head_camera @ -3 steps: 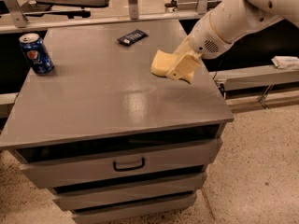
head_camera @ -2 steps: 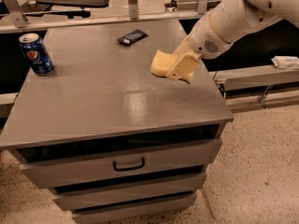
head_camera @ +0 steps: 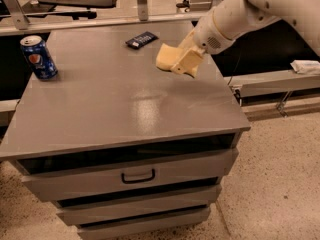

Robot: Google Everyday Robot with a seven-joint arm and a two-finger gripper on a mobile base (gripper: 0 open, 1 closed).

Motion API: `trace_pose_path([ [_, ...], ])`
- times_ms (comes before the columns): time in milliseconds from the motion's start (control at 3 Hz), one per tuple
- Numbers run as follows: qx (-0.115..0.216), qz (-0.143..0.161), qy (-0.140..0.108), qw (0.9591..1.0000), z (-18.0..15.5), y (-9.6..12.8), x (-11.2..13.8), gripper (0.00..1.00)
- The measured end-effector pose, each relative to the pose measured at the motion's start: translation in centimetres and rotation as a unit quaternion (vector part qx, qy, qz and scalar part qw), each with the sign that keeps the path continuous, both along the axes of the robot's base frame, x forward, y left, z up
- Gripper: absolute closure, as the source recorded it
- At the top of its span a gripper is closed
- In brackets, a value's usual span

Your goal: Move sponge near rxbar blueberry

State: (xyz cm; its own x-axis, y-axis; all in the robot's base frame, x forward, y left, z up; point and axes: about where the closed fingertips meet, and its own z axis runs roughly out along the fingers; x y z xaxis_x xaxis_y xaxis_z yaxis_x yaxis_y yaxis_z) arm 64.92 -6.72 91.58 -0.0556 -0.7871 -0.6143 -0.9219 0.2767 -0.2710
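Sponge: we find the pale yellow sponge (head_camera: 165, 56) at the back right of the grey tabletop (head_camera: 125, 109), clamped in the gripper. We cannot tell whether its lower edge touches the surface.
Rxbar blueberry: the dark rxbar blueberry (head_camera: 141, 39) lies flat near the back edge, just left of and behind the sponge, close to it but apart.
Between them: a short strip of bare tabletop.
Other things: a blue Pepsi can (head_camera: 39, 57) stands upright at the far left, well apart from both. Below the top we see a drawer (head_camera: 138, 175) with a dark handle.
Gripper: the cream gripper (head_camera: 181, 64) reaches in from the right on the white arm (head_camera: 235, 19), closed on the sponge's right part, with one finger across its front.
Hidden: the gripper covers the sponge's right end, the far finger is out of sight, the arm is cut off at the upper right, and we cannot read the bar's print.
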Motion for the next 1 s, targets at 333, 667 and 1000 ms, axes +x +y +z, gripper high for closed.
trace_pose_path([
  [333,0.003,0.014,-0.034,0.9993,0.0,1.8,5.8,1.00],
  [667,0.007,0.020,-0.058,0.9981,-0.3,3.6,11.0,1.00],
  [1000,0.006,0.010,-0.064,0.9979,-1.6,4.3,15.0,1.00],
])
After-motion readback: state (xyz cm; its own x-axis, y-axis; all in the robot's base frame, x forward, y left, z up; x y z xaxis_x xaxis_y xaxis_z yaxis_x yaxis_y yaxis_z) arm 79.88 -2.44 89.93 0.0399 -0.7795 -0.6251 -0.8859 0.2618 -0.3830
